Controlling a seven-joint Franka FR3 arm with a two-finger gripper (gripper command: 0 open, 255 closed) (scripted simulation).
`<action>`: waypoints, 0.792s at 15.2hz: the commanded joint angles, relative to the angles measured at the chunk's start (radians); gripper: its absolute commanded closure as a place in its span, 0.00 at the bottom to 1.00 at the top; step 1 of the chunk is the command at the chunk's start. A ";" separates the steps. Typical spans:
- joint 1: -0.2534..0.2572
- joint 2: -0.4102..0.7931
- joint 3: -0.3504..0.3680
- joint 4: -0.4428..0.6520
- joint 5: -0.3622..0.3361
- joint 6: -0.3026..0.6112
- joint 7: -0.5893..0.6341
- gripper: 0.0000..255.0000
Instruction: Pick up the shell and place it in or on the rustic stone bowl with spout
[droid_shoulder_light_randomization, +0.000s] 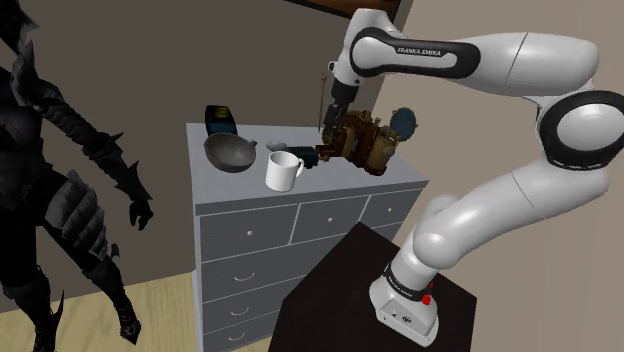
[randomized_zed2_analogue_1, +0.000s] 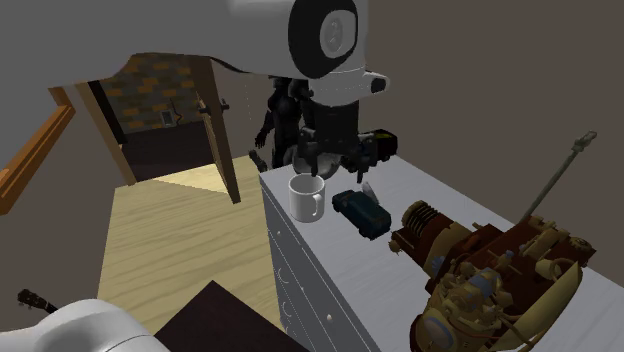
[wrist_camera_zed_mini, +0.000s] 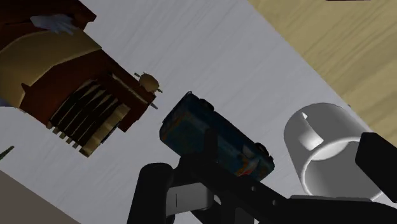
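The shell (droid_shoulder_light_randomization: 276, 146) is a small pale piece on the grey dresser top (droid_shoulder_light_randomization: 400, 172), behind the white mug (droid_shoulder_light_randomization: 284, 171) in the shoulder view. In the second exterior view the shell (randomized_zed2_analogue_1: 367, 189) lies just beyond a dark blue toy car (randomized_zed2_analogue_1: 362, 212). My gripper (droid_shoulder_light_randomization: 329, 132) hangs above the toy car (droid_shoulder_light_randomization: 309, 158), to the shoulder view's right of the shell. In the wrist view my gripper (wrist_camera_zed_mini: 264, 184) is open, with the toy car (wrist_camera_zed_mini: 216, 140) lying under it and not touched.
A brown engine model (droid_shoulder_light_randomization: 362, 142) stands close on the shoulder view's right of the gripper, with a thin rod sticking up. The mug (wrist_camera_zed_mini: 324, 146) sits beside the toy car. A blue and yellow object (droid_shoulder_light_randomization: 219, 120) lies behind the bowl. A dark armoured figure (droid_shoulder_light_randomization: 60, 190) stands left of the dresser.
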 joint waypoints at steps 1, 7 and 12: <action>0.012 0.084 -0.040 0.056 0.018 0.018 -0.081 0.00; 0.037 0.349 -0.129 0.243 0.116 0.048 -0.318 0.00; 0.028 0.586 -0.160 0.447 0.226 0.019 -0.507 0.00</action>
